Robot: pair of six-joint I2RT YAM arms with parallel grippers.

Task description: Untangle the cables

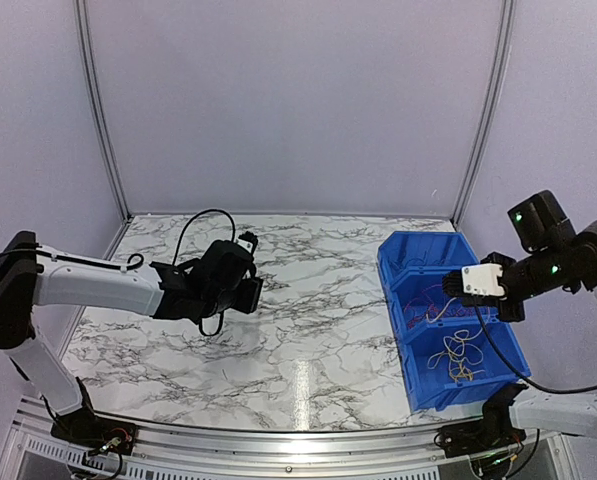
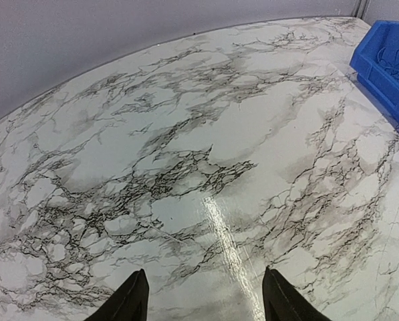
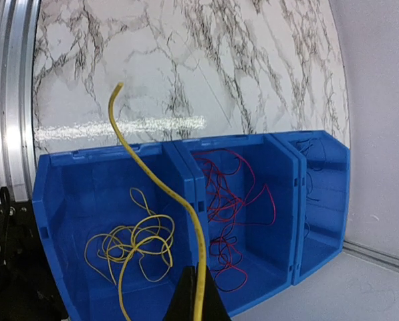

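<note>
My right gripper [image 3: 199, 294] is shut on a yellow cable [image 3: 160, 184] and holds it above a blue bin [image 3: 52, 200]; one end arcs up over the table, the other loops down. The near compartment holds a loose pile of yellow cables [image 3: 129, 244], the middle one red cables [image 3: 232, 200], the far one thin dark cables [image 3: 309, 180]. In the top view the right gripper [image 1: 450, 285] hovers over the bin [image 1: 393, 262], with yellow cables [image 1: 456, 355] in the near compartment. My left gripper [image 2: 202, 294] is open and empty above bare marble; it also shows in the top view [image 1: 250, 290].
The marble table [image 1: 298, 340] has a metal rail [image 3: 15, 100] along its near edge. Grey walls enclose the back and sides. The bin's corner shows at the upper right of the left wrist view [image 2: 386, 50].
</note>
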